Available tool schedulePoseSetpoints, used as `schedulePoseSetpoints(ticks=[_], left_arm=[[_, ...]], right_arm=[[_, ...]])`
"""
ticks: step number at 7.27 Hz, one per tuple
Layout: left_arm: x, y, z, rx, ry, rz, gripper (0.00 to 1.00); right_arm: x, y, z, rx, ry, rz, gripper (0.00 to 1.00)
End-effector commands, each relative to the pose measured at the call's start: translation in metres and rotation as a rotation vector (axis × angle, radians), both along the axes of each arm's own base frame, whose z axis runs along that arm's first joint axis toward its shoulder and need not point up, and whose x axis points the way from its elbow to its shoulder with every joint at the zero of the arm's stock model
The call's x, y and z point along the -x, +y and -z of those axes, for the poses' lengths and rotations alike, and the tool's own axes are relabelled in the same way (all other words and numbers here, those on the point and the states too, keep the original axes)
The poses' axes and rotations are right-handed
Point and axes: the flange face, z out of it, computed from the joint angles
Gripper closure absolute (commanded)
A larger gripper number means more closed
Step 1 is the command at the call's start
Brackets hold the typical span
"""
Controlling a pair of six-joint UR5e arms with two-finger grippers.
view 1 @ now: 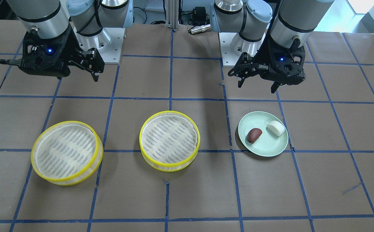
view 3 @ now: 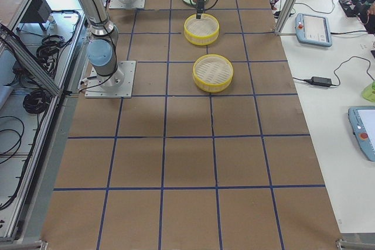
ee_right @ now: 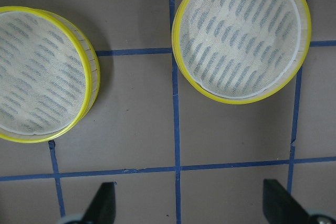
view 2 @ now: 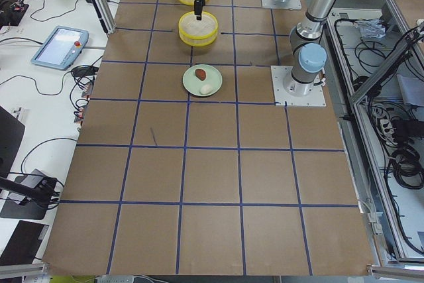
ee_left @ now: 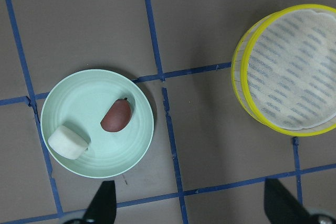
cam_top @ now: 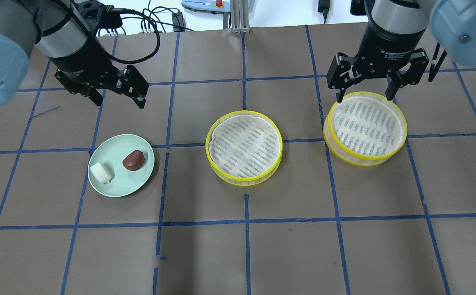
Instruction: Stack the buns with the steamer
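Note:
A plain white bun and a dark reddish-brown bun lie on a pale green plate at the table's left. My left gripper hangs open and empty above the table, behind the plate. In the left wrist view the white bun and the brown bun lie apart on the plate. Two yellow-rimmed steamer trays with white liners stand empty: one in the middle, one at the right. My right gripper hangs open and empty above the right tray's back rim.
The table is brown with a grid of blue tape. The arm bases stand at the robot's side. Cables, a tablet and other gear lie on the side benches beyond the table's edges.

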Motion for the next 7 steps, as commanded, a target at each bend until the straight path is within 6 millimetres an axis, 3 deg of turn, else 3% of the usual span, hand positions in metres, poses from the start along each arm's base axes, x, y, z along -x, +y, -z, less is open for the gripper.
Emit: schedulePoseSetpoints(ticks=[1, 2, 3, 4, 5, 6, 7], left_arm=[[-0.001, 0.001, 0.002, -0.006, -0.001, 0.001, 0.00], [-0.002, 0.001, 0.002, -0.006, -0.003, 0.000, 0.00], [-0.005, 0.000, 0.004, -0.012, -0.004, 0.000, 0.00], [-0.025, -0.003, 0.009, -0.020, -0.023, 0.054, 0.00], [-0.059, -0.008, 0.042, -0.060, -0.020, 0.043, 0.01], [-0.081, -0.020, 0.091, -0.032, -0.028, 0.028, 0.00], [-0.089, -0.025, 0.151, -0.036, -0.039, 0.025, 0.00]], right_arm=[[0.000, 0.000, 0.001, -0.002, 0.001, -0.002, 0.00], [0.003, -0.002, 0.002, -0.003, 0.001, 0.000, 0.00], [0.020, -0.007, 0.002, -0.005, -0.002, -0.004, 0.00], [0.060, -0.016, 0.004, -0.013, -0.010, -0.048, 0.00], [0.112, -0.022, 0.011, -0.026, -0.025, -0.049, 0.00], [0.145, -0.031, 0.032, -0.033, -0.032, -0.055, 0.00], [0.171, -0.043, 0.062, -0.033, -0.032, -0.025, 0.00]])
